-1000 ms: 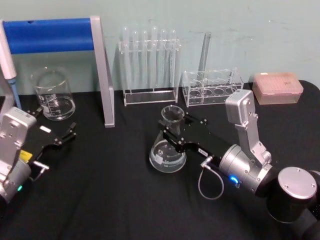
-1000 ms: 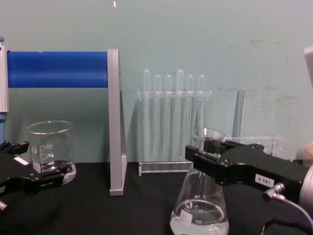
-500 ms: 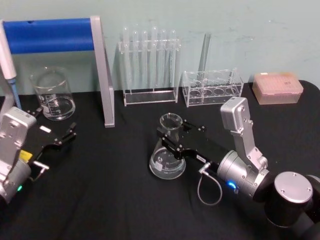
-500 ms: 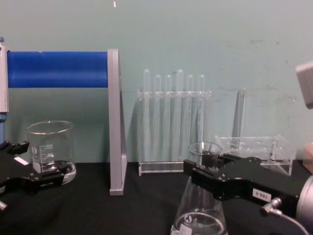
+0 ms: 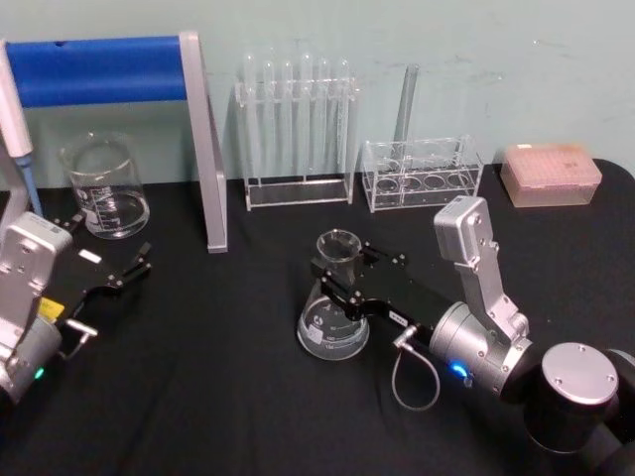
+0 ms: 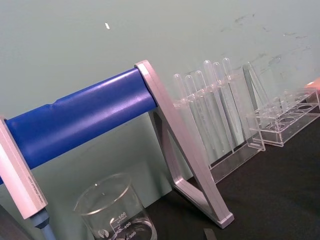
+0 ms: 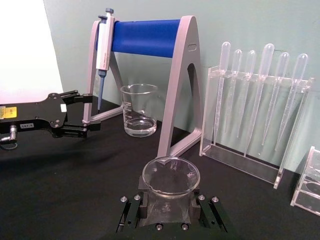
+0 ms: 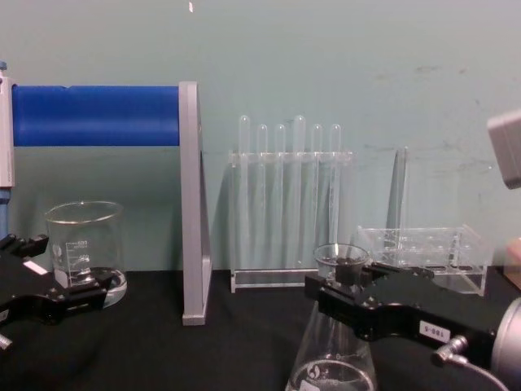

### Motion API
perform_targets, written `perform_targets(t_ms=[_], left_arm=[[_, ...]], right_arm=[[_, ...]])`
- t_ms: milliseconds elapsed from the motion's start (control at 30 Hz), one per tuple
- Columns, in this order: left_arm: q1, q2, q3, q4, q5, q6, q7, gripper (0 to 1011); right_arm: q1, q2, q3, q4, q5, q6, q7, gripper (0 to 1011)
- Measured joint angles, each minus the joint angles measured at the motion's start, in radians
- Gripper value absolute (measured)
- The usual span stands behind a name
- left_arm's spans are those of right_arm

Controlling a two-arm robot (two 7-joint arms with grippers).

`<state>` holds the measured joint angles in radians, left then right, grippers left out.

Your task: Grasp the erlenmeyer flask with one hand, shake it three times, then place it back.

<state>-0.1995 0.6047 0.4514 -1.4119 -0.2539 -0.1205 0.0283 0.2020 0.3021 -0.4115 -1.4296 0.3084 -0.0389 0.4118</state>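
Note:
The clear erlenmeyer flask (image 5: 333, 309) stands upright at mid-table with a little liquid in its wide base. My right gripper (image 5: 343, 271), the hand at work, is shut on its neck just below the flared rim. The right wrist view has the flask's rim (image 7: 171, 176) between the black jaws of the right gripper (image 7: 170, 212). In the chest view the right gripper (image 8: 346, 295) clamps the flask (image 8: 334, 368) by the neck, and the base runs off the picture, so contact with the table is unclear. My left gripper (image 5: 111, 264) rests open at the left, near the beaker.
A glass beaker (image 5: 105, 188) stands back left under a blue-barred pipette stand (image 5: 104, 69) holding a pipette (image 5: 16, 129). A rack of test tubes (image 5: 298, 134), a low clear rack (image 5: 422, 177) and a pink tip box (image 5: 551, 175) line the back. The table is black.
My right gripper has carried the flask lower. The left arm has not moved.

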Motion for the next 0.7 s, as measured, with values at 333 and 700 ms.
perform_targets(t_ms=[333,700], left_arm=[[0.0,0.0,0.0,0.0,0.0,0.0,0.0,1001],[0.0,0.0,0.0,0.0,0.0,0.0,0.0,1001]], right_arm=[[0.0,0.0,0.0,-0.001,0.0,0.001,-0.001,456],[0.0,0.0,0.001,-0.001,-0.001,0.002,-0.001,629]])
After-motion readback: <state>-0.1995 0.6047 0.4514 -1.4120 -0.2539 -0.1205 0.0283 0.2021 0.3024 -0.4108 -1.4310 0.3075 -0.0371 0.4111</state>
